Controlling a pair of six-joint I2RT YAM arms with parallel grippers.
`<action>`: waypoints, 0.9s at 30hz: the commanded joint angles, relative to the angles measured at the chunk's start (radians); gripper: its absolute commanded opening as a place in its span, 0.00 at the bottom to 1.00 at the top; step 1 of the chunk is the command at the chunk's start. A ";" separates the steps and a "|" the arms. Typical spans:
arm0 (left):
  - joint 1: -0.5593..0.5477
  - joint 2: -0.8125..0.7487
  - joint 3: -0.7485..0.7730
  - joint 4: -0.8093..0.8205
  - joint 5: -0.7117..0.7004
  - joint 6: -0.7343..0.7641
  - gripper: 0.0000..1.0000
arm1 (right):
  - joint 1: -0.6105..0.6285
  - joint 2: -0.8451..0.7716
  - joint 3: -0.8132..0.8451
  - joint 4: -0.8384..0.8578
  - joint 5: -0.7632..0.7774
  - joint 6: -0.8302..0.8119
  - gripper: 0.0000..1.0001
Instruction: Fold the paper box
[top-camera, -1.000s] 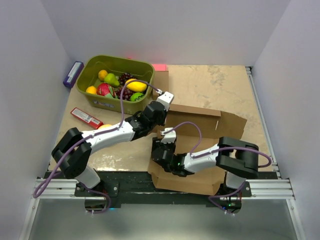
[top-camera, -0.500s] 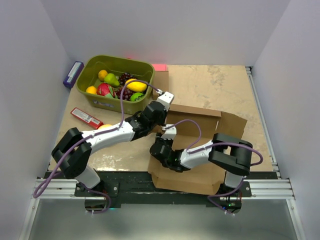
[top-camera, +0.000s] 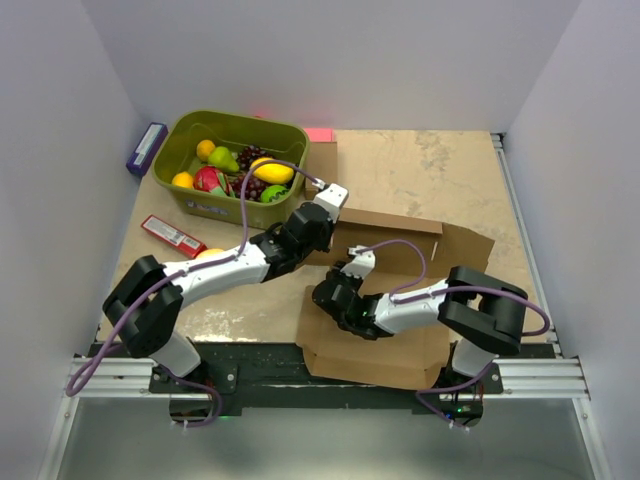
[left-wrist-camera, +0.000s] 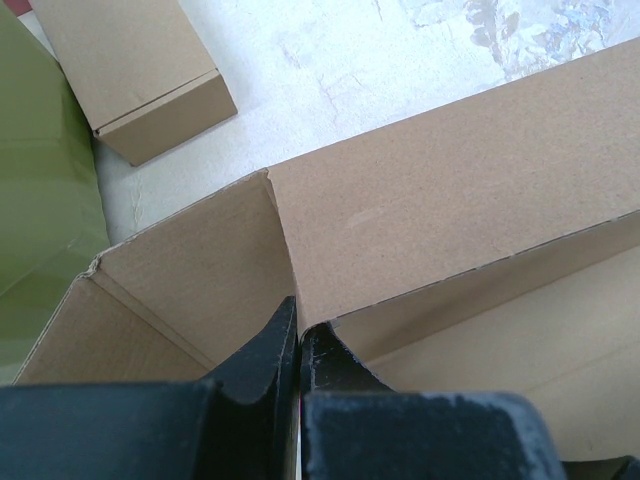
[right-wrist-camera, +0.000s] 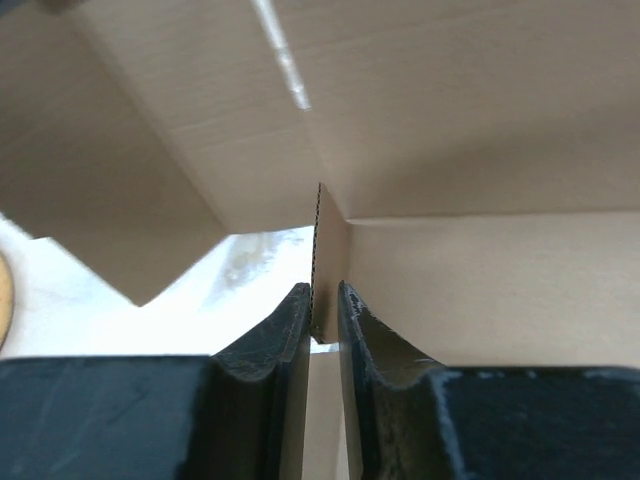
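Note:
The paper box (top-camera: 462, 250) is a brown cardboard sheet lying partly folded at the near middle of the table, with its back wall raised. My left gripper (top-camera: 318, 240) is at the box's back left corner, shut on the top edge of a raised wall (left-wrist-camera: 420, 190), where it meets the side flap (left-wrist-camera: 190, 270). My right gripper (top-camera: 328, 298) is low at the box's left side. Its fingers (right-wrist-camera: 290, 320) are nearly closed around the edge of an upright flap (right-wrist-camera: 330, 260) of the box.
A green bin (top-camera: 235, 125) of fruit stands at the back left. A small brown cardboard box (top-camera: 322, 160) lies beside it, also in the left wrist view (left-wrist-camera: 130, 80). A purple object (top-camera: 146, 148), a red bar (top-camera: 172, 235) and an orange fruit (top-camera: 205, 255) lie at the left.
My right gripper and wrist have shifted a little to the right with the flap, and the box's near left part has stayed in place. The left arm has stayed in place.

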 joint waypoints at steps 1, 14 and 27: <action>-0.002 -0.019 -0.032 -0.066 0.034 0.020 0.00 | -0.007 0.006 0.026 -0.210 0.076 0.177 0.17; -0.006 -0.046 -0.044 -0.067 0.016 0.029 0.00 | -0.013 0.038 0.026 -0.531 0.013 0.464 0.21; -0.048 -0.051 -0.088 0.011 -0.064 0.014 0.00 | -0.014 -0.302 -0.032 -0.602 -0.004 0.444 0.63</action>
